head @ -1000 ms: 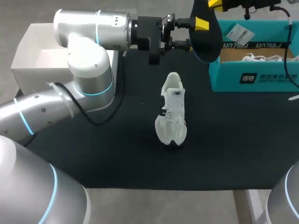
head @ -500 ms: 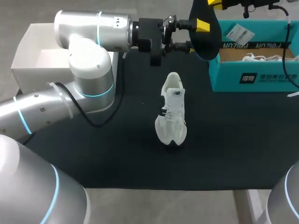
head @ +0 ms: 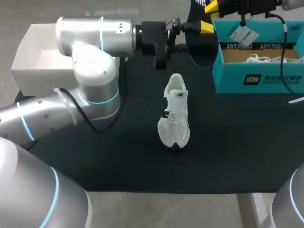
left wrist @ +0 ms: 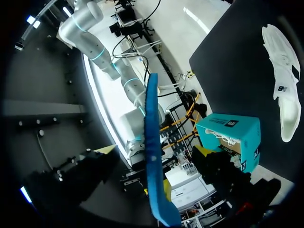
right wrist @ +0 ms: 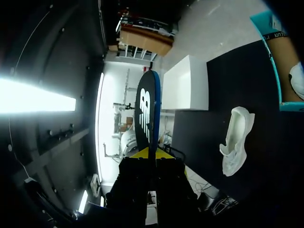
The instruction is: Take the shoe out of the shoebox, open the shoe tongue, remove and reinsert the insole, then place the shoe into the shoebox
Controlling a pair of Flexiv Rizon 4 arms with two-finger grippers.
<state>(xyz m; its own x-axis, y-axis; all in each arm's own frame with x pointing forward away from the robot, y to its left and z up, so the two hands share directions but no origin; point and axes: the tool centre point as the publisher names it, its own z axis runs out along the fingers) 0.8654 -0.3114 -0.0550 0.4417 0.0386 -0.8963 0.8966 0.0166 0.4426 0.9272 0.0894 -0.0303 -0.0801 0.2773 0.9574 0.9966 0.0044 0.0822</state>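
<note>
Tool on my left arm (head: 195,37) stands open, one finger on each side of the dark insole (head: 203,50), while my right tool (head: 212,5) is clamped on the insole's upper end. The black surface (head: 118,156) carries the teal shoebox (head: 247,78) at its far right. The white shoe (head: 175,114) lies near the middle, apart from the box. The insole hangs in the air just beside the shoebox.

This is a robotics lab, by the look of it. A heavy silver left arm (head: 90,71) with glowing blue rings and a right arm (head: 292,199) hang over a table (head: 95,156) covered in black matting. On it are a lone white shoe (head: 175,111) and a teal shoebox (head: 256,78), with a plain white box (head: 38,61) at its corner.
</note>
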